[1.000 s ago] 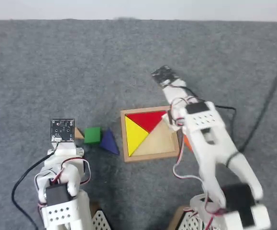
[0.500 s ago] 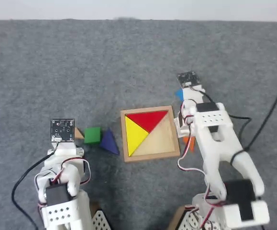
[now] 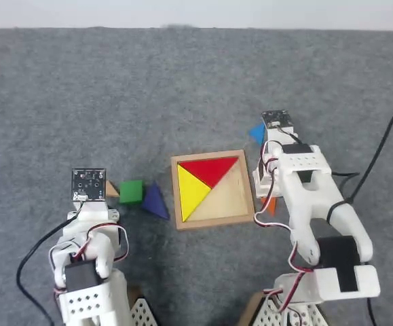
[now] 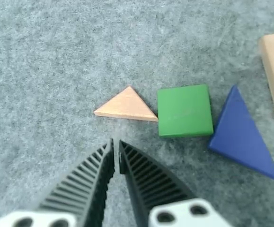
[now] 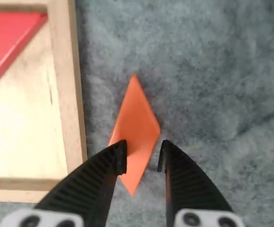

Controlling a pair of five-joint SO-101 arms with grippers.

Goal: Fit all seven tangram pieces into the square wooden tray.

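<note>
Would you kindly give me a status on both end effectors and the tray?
Left end effector shut, near tan wooden triangle. Right end effector open over orange wooden parallelogram beside square wooden tray. No obstruction.

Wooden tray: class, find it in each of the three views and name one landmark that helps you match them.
High view: the wooden tray lies mid-table, between the two arms.
Left wrist view: its rim at the frame's edge, past the dark blue triangle.
Right wrist view: its rim beside the orange piece seen between the right fingers.
Shared landmark: the red triangle inside the tray, high and right wrist views.
</note>
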